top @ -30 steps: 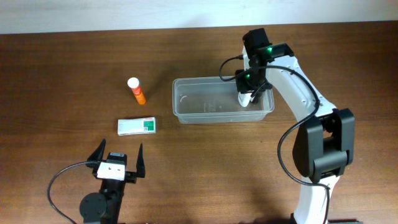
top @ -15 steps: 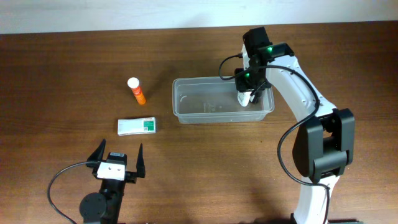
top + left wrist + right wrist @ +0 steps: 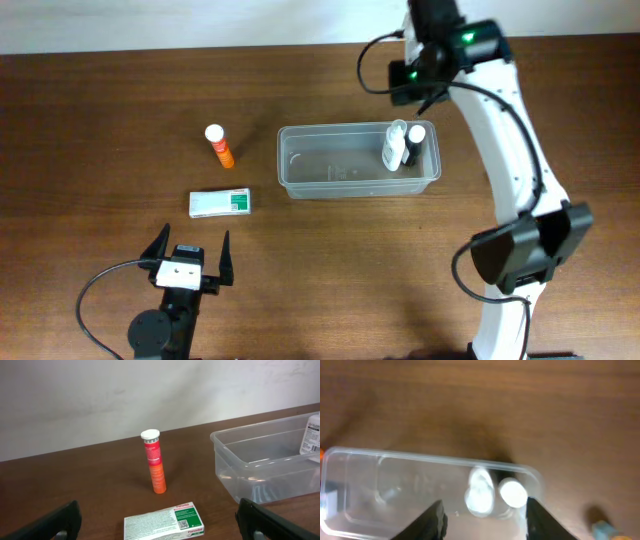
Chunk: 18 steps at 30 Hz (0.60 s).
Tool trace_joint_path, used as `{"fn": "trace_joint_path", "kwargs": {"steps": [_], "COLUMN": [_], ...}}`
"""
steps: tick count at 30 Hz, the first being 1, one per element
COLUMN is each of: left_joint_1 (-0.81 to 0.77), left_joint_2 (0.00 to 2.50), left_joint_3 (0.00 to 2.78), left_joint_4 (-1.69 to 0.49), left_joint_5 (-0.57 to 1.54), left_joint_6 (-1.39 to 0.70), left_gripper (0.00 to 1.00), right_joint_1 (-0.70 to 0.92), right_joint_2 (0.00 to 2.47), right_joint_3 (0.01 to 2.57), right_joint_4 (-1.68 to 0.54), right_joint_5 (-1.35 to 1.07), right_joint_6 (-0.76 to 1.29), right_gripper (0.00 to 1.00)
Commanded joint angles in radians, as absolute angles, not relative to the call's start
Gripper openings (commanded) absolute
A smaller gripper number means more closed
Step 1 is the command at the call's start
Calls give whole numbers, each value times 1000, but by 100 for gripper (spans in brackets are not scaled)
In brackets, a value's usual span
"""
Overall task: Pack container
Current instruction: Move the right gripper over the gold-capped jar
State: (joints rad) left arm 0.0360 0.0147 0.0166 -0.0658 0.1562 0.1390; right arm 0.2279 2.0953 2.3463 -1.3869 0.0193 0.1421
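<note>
The clear plastic container [image 3: 330,170] lies mid-table. At its right end stand two small bottles, a white one [image 3: 394,148] and a dark one with a white cap [image 3: 414,144]. My right gripper [image 3: 412,82] hangs high over the container's far right corner, open and empty. In the right wrist view the two caps [image 3: 480,492] [image 3: 513,492] show far below its spread fingers [image 3: 432,520]. My left gripper [image 3: 190,256] rests open near the front edge, facing a white and green box [image 3: 165,522] and an orange tube [image 3: 155,462].
The orange tube [image 3: 219,146] with a white cap is left of the container, and the box [image 3: 221,203] lies flat in front of it. Bare wooden table [image 3: 100,120] surrounds them. A pale wall runs along the far edge.
My right gripper has opened, let go of a bottle in the container's right end, and risen up and back. Both bottles now show uncovered. The left arm has not moved.
</note>
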Motion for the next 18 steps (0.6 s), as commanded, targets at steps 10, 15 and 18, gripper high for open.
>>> {"fn": "trace_joint_path", "kwargs": {"steps": [10, 15, 18], "left_joint_1": [42, 42, 42], "left_joint_2": [6, 6, 6], "left_joint_3": [9, 9, 9], "left_joint_4": [-64, -64, -64], "left_joint_5": [152, 152, 152], "left_joint_6": [155, 155, 155], "left_gripper": [99, 99, 99], "right_joint_1": [79, 12, -25], "right_joint_2": [2044, 1972, 1894], "right_joint_3": [2654, 2600, 2478], "right_joint_4": [-1699, -1699, -1699], "right_joint_5": [202, 132, 132], "right_joint_6": [128, 130, 133], "right_gripper": [45, 46, 48]}}
